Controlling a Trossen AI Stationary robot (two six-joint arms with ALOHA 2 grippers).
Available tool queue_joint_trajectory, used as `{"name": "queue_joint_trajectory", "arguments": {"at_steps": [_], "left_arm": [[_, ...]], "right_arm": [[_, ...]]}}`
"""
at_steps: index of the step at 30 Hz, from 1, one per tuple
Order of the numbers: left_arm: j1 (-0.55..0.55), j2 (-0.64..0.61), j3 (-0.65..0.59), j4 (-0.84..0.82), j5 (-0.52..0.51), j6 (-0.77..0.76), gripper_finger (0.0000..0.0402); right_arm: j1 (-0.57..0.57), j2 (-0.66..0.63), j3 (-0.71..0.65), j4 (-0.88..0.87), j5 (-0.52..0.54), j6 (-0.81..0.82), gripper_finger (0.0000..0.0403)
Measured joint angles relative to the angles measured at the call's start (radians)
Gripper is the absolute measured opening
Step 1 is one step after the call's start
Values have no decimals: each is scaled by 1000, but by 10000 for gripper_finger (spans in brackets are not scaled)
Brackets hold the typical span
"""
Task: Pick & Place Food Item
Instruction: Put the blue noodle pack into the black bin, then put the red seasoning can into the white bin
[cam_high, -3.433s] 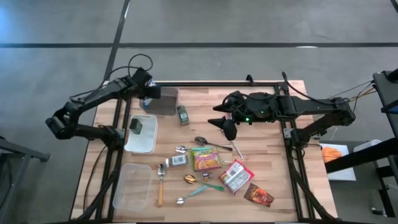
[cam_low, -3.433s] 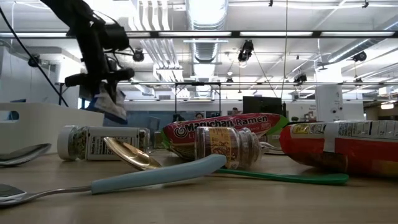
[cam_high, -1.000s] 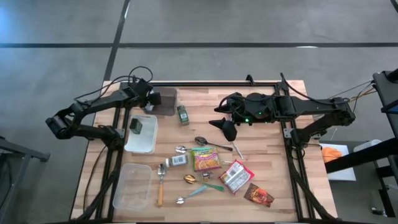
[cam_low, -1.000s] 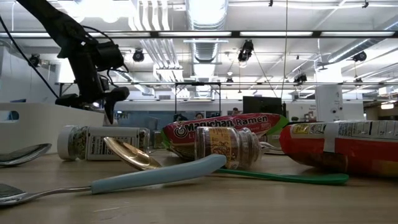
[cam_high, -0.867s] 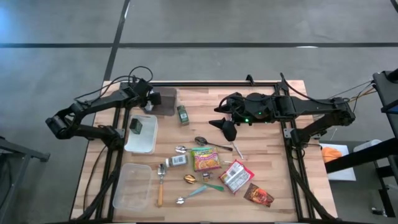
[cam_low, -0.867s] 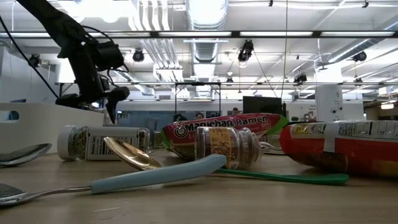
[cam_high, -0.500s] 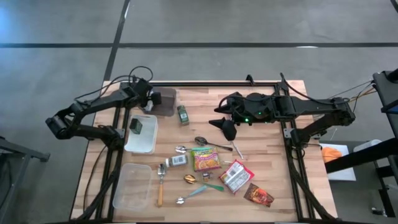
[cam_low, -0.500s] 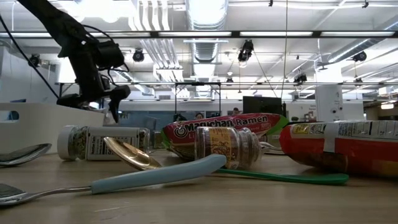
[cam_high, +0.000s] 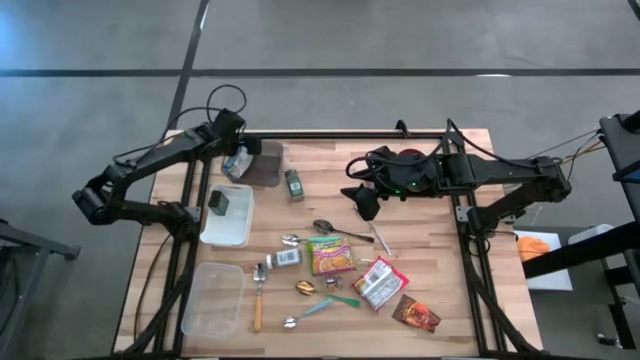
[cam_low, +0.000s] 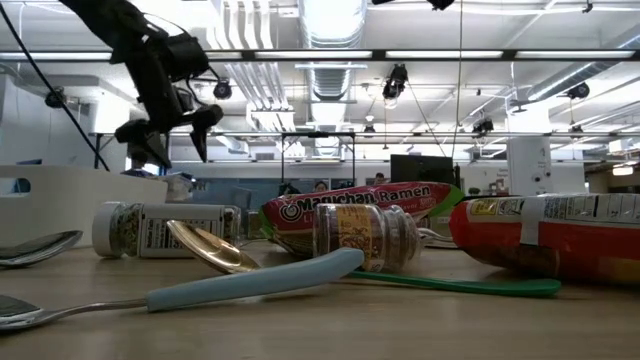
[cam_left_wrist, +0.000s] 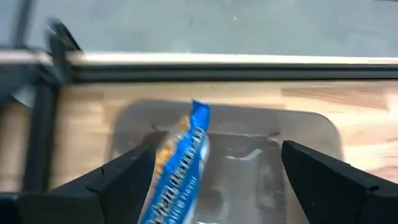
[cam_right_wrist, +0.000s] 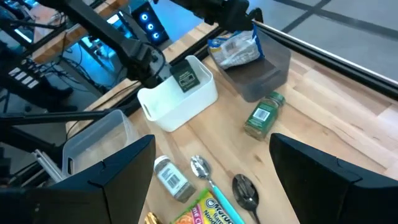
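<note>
On a pale wooden table (cam_high: 440, 260) with a black frame, set on a grey floor (the low view looks into a hall with ceiling lights and pipes), lie three bins, two ramen packets, three spice jars and several spoons. A blue ramen packet (cam_left_wrist: 180, 168) leans in the grey bin (cam_high: 268, 163) at the table's far left corner. The left gripper (cam_left_wrist: 214, 180) hangs just above it, fingers wide and empty. The right gripper (cam_high: 365, 203) hovers over the middle of the table, fingers apart, holding nothing. A white bin (cam_high: 228, 215) holds a dark packet (cam_high: 218, 203); a clear bin (cam_high: 213, 298) sits nearer.
</note>
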Motion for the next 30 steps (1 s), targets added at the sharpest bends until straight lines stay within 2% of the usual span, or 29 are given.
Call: {"name": "queue_joint_trajectory", "arguments": {"at_steps": [3,6,11,17,21,30], "left_arm": [[0,0,10,-23,-47,54,352],[0,-1,18,-28,-12,58,352],[0,-2,52,-28,182,75,352],[-4,-7,136,-40,455,87,351],[-9,-7,183,-46,567,103,351],[-12,-13,205,-171,601,140,351]], "right_arm": [[0,0,0,0,0,5,310],[0,0,0,0,2,8,310],[-7,0,0,-32,42,80,310],[-79,5,0,-191,45,255,310],[-144,27,0,-276,39,305,310],[-250,94,0,-323,-16,224,310]]}}
